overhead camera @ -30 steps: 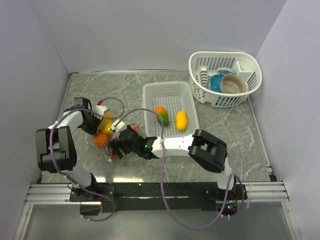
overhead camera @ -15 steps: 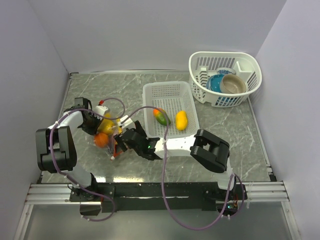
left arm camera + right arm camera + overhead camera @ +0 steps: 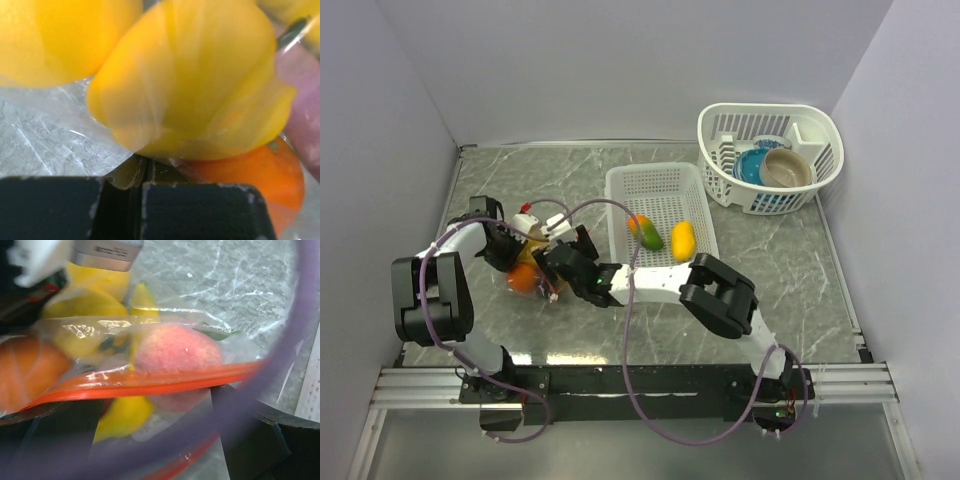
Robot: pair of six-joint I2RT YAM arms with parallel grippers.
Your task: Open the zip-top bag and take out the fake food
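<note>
The zip-top bag (image 3: 528,262) lies on the table's left side, clear plastic with an orange-red zip strip (image 3: 150,382). Fake food shows through it: a pink-red fruit (image 3: 177,352), an orange one (image 3: 25,370) and yellow ones (image 3: 190,85). My left gripper (image 3: 142,175) is shut on a fold of the bag's film at its far-left edge (image 3: 510,250). My right gripper (image 3: 150,410) is open at the bag's mouth (image 3: 552,270), one finger on each side, with the zip strip crossing in front of them. A green-orange fruit (image 3: 646,232) and a yellow fruit (image 3: 683,240) lie in the white slotted basket (image 3: 660,180).
A white dish rack (image 3: 770,195) holding bowls stands at the back right. A purple cable (image 3: 295,340) loops over the right arm and blurs across the right wrist view. Grey walls close in the table on three sides.
My right gripper has moved toward the back of the table, from beside the bag's near corner to its mouth. The cable loop swung along with it. The left gripper stayed put.
</note>
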